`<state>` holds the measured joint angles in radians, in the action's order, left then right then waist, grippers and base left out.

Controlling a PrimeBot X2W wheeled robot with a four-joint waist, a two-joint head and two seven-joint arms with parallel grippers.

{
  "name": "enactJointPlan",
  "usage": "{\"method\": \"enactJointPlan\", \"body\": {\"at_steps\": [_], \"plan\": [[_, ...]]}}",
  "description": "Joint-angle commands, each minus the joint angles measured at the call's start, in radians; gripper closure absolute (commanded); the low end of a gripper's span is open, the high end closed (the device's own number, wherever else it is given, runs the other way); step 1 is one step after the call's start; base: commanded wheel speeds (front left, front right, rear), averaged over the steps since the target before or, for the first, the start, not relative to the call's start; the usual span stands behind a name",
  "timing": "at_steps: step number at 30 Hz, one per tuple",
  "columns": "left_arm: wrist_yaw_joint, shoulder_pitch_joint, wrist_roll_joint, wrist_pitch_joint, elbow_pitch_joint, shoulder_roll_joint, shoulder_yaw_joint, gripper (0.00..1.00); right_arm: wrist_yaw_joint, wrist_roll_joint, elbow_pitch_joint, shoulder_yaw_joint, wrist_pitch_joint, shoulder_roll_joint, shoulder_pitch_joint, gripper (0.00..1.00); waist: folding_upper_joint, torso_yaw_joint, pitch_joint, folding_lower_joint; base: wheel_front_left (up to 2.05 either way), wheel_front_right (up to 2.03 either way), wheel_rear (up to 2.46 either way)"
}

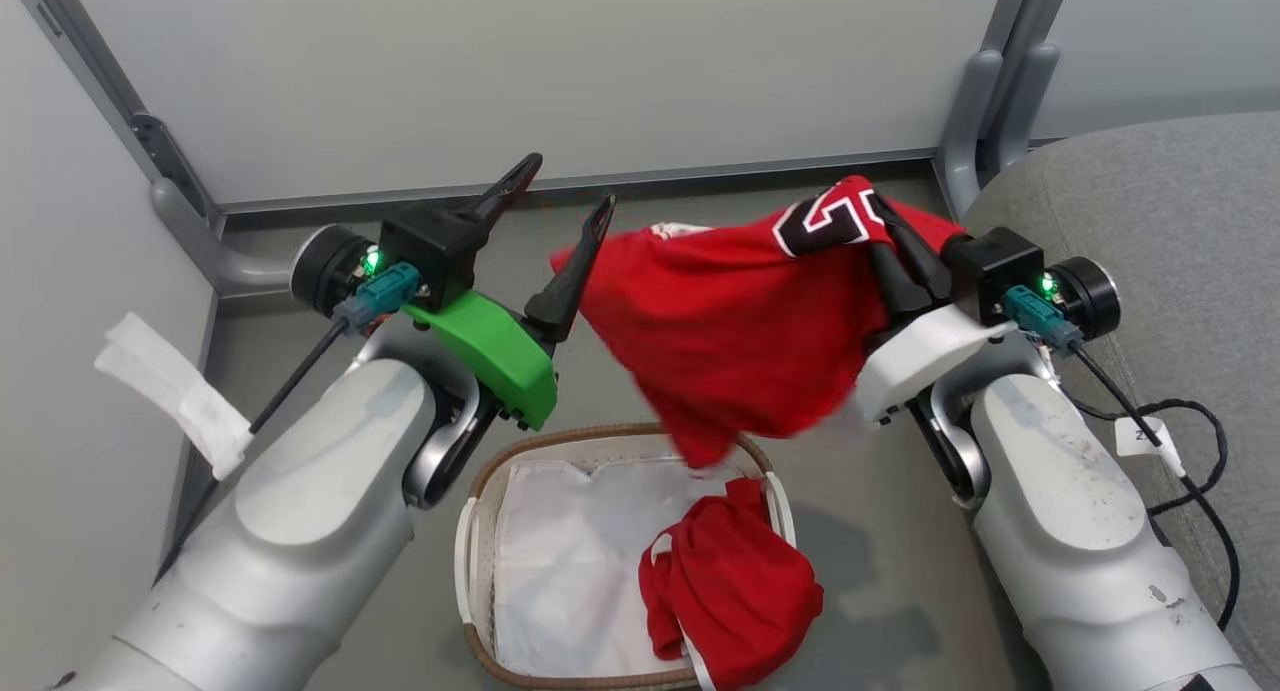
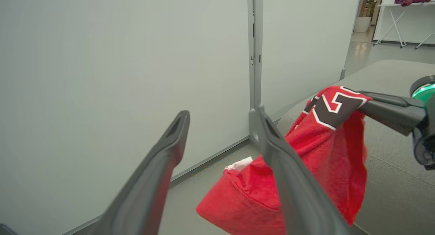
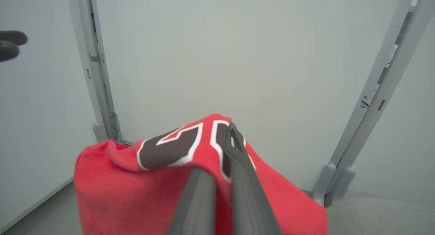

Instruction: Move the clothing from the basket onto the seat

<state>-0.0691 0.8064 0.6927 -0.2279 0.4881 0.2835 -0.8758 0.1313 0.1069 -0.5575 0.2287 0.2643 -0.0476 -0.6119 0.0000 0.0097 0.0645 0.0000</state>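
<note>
A red jersey (image 1: 740, 321) with a black-and-white number hangs in the air above the basket (image 1: 480, 531), held up by my right gripper (image 1: 885, 226), which is shut on its numbered part (image 3: 170, 150). My left gripper (image 1: 565, 196) stands open just left of the jersey's free edge, its right finger (image 2: 282, 167) close against the cloth (image 2: 316, 160). A second red garment (image 1: 735, 591) lies bunched over the basket's right rim on the white liner (image 1: 570, 561). The grey seat (image 1: 1170, 241) rises at the right, behind my right arm.
Pale partition panels (image 1: 560, 71) on grey posts (image 1: 985, 101) close off the space ahead and to the left. A black cable (image 1: 1190, 441) loops over the seat beside my right forearm. Grey floor (image 1: 880, 571) lies between basket and seat.
</note>
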Motion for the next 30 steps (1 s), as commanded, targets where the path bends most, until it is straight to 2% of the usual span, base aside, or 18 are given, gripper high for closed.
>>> {"method": "enactJointPlan", "body": {"at_steps": [1,5,13,22,30], "plan": [[0.006,-0.029,-0.004,-0.012,-0.009,0.003,-0.002,0.0,-0.001,-0.021,0.011,-0.028,0.0,-0.005,0.018,1.0,0.0,-0.005,0.004,0.0,0.0,0.0,0.0],[0.001,-0.091,-0.023,-0.031,-0.032,0.001,-0.013,0.0,-0.001,-0.067,0.047,-0.115,0.0,-0.004,0.047,1.0,0.0,-0.015,0.01,0.0,0.0,0.0,0.0],[-0.003,-0.186,-0.04,-0.039,-0.043,-0.044,-0.031,0.0,-0.001,-0.147,0.136,-0.259,0.001,-0.014,0.137,1.0,0.0,-0.047,0.029,0.0,0.0,0.0,0.0],[-0.02,-0.216,-0.066,-0.037,-0.009,-0.105,-0.039,0.0,-0.001,-0.146,0.253,-0.356,0.001,-0.013,0.206,1.0,0.0,-0.166,0.065,0.0,0.0,0.0,0.0],[-0.037,-0.233,-0.106,-0.037,0.009,-0.149,-0.027,0.0,-0.001,-0.138,0.314,-0.382,0.0,-0.006,0.257,1.0,0.0,-0.256,0.086,0.0,0.0,0.0,0.0]]}}
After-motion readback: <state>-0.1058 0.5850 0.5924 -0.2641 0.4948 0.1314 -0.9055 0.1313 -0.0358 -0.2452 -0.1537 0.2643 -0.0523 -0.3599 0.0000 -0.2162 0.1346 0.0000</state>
